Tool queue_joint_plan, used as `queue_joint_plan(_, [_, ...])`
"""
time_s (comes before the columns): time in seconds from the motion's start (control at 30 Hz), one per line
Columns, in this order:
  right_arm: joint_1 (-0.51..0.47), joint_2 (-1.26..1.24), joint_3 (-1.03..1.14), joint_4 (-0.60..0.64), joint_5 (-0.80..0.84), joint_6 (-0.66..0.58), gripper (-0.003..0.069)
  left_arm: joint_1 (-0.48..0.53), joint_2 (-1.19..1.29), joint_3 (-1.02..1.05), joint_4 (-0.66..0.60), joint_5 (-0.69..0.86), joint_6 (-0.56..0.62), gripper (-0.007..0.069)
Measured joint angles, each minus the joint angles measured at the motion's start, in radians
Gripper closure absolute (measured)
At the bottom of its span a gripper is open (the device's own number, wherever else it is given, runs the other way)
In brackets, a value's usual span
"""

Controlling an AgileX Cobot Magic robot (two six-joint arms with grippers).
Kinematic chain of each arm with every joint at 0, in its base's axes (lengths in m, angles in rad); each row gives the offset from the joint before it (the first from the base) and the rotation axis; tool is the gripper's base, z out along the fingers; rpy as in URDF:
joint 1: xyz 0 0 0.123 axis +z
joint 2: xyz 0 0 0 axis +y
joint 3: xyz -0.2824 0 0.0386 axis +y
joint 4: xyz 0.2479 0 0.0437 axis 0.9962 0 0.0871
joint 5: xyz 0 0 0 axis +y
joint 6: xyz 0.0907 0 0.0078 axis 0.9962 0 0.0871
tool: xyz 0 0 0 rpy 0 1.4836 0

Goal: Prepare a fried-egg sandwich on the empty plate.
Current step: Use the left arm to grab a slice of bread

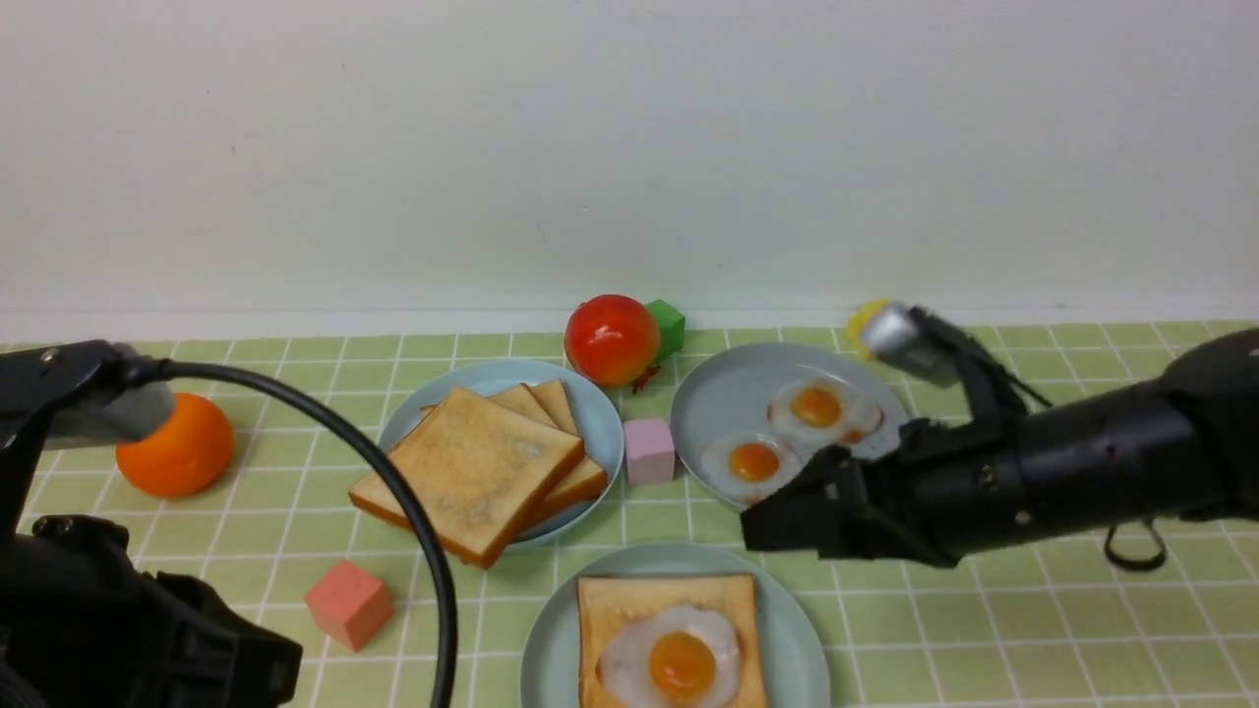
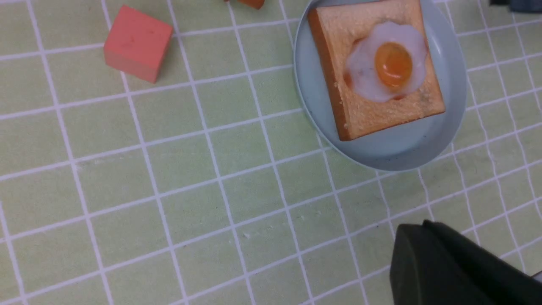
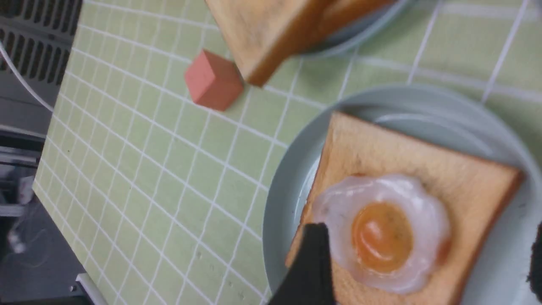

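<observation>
Left gripper (image 2: 417, 258) clenched, empty. Bench (image 1: 246, 521) left: 1 orange (image 1: 175, 444), 1 salmon cube (image 1: 348, 603). Plates: 3. Left plate (image 1: 602, 425): 3 toast slices (image 1: 472, 472). Back edge: 1 tomato (image 1: 611, 339), green cube (image 1: 669, 326); pink cube (image 1: 649, 450) between left and right plates. Near plate (image 1: 551, 649): 1 base toast (image 1: 615, 605), 1 top egg (image 1: 674, 664). Right plate (image 1: 718, 393): 2 loose eggs (image 1: 816, 406). Right gripper (image 1: 787, 521) spread wide, empty, over top egg.

Front view faced the wall (image 1: 629, 147) across the worktop (image 1: 885, 629); both wrist views looked down closely, sharing the near plate (image 2: 394, 150).
</observation>
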Motion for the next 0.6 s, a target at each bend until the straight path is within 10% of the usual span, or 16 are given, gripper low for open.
queue_joint_plan(0.3, [0.046,-0.296,-0.309,-0.684,0.226,0.521,0.0094,0.0,0.091,0.001,0.03,-0.17,-0.12,0.062])
queue_joint_plan(0.6, [0.375,-0.531,-0.184,-0.805,0.054,0.553,0.027,0.2,0.412,-0.148,-0.103,-0.163,-0.007,0.0617])
